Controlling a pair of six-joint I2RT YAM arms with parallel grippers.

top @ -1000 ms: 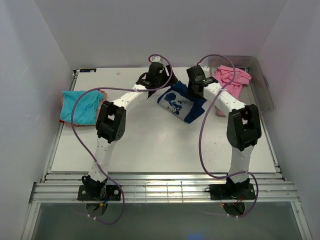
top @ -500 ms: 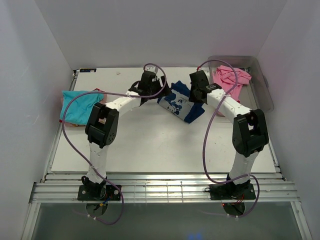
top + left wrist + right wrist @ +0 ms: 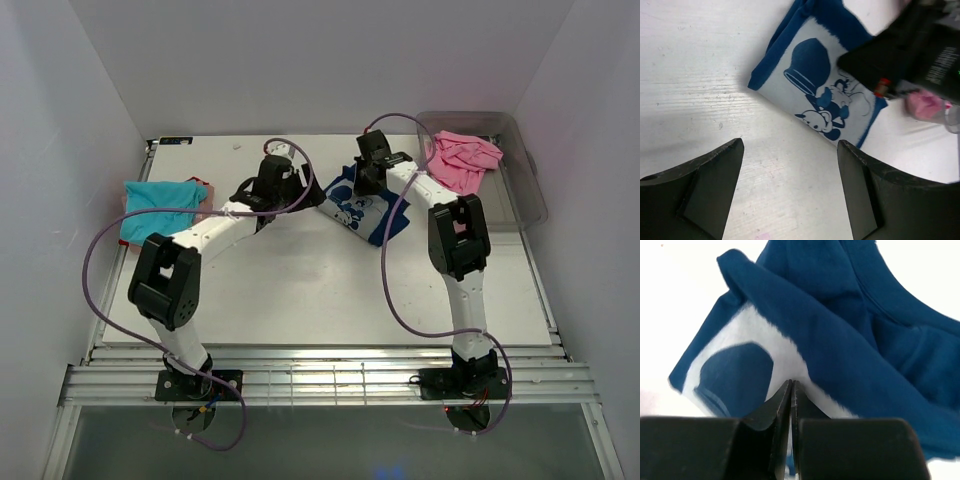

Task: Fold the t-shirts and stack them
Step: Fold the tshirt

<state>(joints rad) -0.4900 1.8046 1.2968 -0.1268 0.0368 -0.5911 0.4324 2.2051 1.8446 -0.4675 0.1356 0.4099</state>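
Observation:
The navy blue t-shirt (image 3: 362, 210) with its white printed graphic (image 3: 832, 95) lies folded at the table's back centre. My right gripper (image 3: 364, 182) (image 3: 791, 382) is shut, its tips pressed down on the white print of the navy cloth (image 3: 850, 340); no fold shows between the fingers. Left of the shirt, my left gripper (image 3: 300, 188) (image 3: 790, 145) hangs open over bare table with nothing in it. The turquoise t-shirt (image 3: 160, 208) lies folded at the far left. The pink t-shirt (image 3: 462, 160) is heaped at the back right.
A clear plastic tub (image 3: 532, 195) stands at the back right, with the pink shirt lying inside it. The white table (image 3: 300, 290) ends at a rail near the arm bases. White walls close in on three sides.
My right gripper moved left onto the navy shirt's print and went from open to shut. My left gripper drew back to the left, off the shirt, and stayed just as wide open.

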